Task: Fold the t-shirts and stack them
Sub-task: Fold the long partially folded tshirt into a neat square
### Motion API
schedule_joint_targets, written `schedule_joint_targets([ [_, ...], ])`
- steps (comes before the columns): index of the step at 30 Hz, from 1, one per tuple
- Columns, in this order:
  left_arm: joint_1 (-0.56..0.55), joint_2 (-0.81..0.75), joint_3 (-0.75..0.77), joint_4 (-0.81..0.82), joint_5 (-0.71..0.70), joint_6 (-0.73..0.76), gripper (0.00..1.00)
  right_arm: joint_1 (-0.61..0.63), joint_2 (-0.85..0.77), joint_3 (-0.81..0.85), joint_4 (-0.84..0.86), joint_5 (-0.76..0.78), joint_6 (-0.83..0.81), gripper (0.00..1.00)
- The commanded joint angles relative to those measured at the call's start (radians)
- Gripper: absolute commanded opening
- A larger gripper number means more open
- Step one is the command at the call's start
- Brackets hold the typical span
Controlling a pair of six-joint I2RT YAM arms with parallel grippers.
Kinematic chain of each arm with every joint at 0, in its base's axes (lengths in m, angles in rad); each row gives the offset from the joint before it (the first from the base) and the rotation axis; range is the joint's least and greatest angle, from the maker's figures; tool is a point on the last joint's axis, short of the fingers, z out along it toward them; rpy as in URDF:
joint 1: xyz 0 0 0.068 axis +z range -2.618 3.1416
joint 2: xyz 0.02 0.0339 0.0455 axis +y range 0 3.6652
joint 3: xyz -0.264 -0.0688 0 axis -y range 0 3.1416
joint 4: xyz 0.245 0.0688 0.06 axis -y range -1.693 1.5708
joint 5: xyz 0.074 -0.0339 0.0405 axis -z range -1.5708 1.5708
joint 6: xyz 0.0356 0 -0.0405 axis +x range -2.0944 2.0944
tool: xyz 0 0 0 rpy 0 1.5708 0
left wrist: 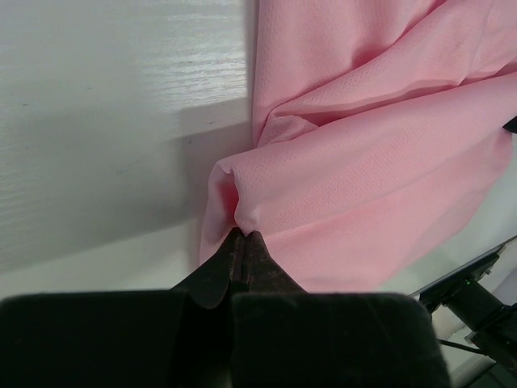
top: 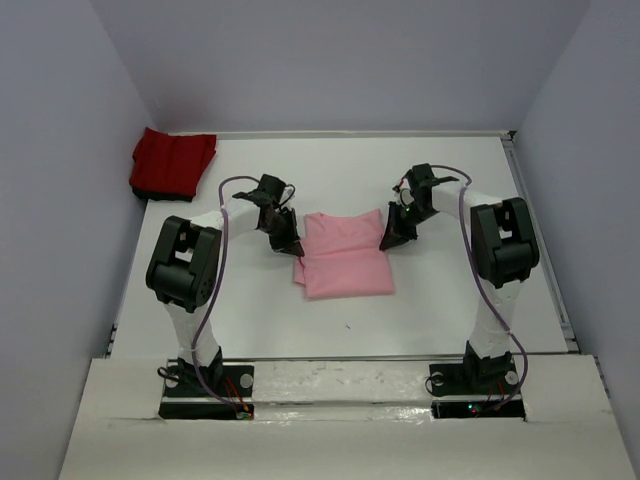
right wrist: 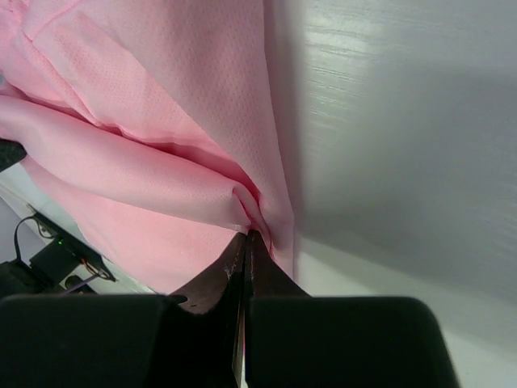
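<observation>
The light pink t-shirt [top: 345,255] lies partly folded in the middle of the table. My left gripper [top: 293,246] is shut on the shirt's left edge; the left wrist view shows the pink t-shirt [left wrist: 355,162] pinched at the left gripper [left wrist: 244,236]. My right gripper [top: 391,240] is shut on the right edge; the right wrist view shows the pink t-shirt [right wrist: 153,129] bunched at the right gripper [right wrist: 250,237]. The deep red t-shirt [top: 172,163] lies folded at the far left corner, away from both grippers.
White table [top: 450,300] with grey walls on three sides. A raised rim [top: 545,250] runs along the right edge. The arm bases stand at the near edge.
</observation>
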Motion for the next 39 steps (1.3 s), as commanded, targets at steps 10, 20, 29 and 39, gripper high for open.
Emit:
schedule_joint_targets([
  [10,-0.004,-0.026,0.099,-0.014,0.036,0.015,0.00,0.003,-0.128,0.012,-0.028,-0.017,-0.003,0.00],
  [20,-0.004,-0.017,0.108,-0.013,0.039,0.018,0.00,0.003,-0.125,0.026,-0.034,-0.006,-0.008,0.00],
  [29,-0.001,-0.009,0.156,-0.034,0.027,0.027,0.00,0.003,-0.122,0.067,-0.042,0.008,-0.005,0.00],
  [39,0.042,-0.017,0.219,-0.068,0.015,0.056,0.00,0.003,-0.114,0.096,-0.054,0.039,-0.017,0.00],
])
